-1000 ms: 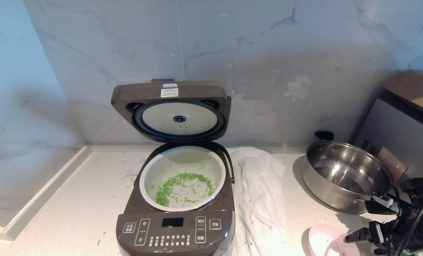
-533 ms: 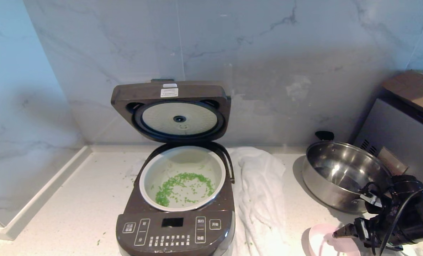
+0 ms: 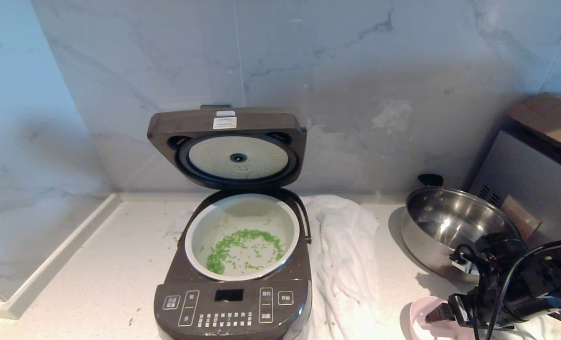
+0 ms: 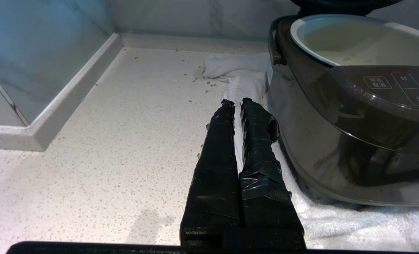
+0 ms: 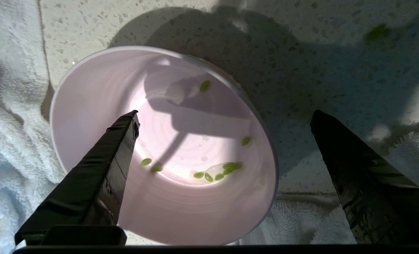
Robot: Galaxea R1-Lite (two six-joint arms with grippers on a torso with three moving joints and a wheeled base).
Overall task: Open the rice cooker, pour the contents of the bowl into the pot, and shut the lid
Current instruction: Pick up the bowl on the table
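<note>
The rice cooker (image 3: 233, 302) stands open with its lid (image 3: 227, 123) tilted up against the wall. Green contents (image 3: 242, 245) lie scattered in the pot (image 3: 242, 208). The pink bowl (image 5: 100, 88) stands upright on the counter at the front right, partly under my right arm (image 3: 511, 283), with a few green bits (image 5: 216, 173) stuck inside. My right gripper (image 5: 226, 113) is open wide just above it, one finger (image 5: 103, 169) over the bowl's inside and the other outside the rim, holding nothing. My left gripper (image 4: 236, 102) is shut and empty, low beside the cooker (image 4: 336, 123).
A white towel (image 3: 346, 255) lies crumpled right of the cooker and reaches round the bowl. A shiny steel pan (image 3: 450, 226) sits behind my right arm, with a grey box (image 3: 535, 179) beyond it. Green flecks dot the counter (image 3: 110, 274); a raised ledge (image 3: 49, 269) borders the left.
My right arm has swung left and down, bringing its open fingers over the pink bowl. The bowl, cooker and left arm have stayed put.
</note>
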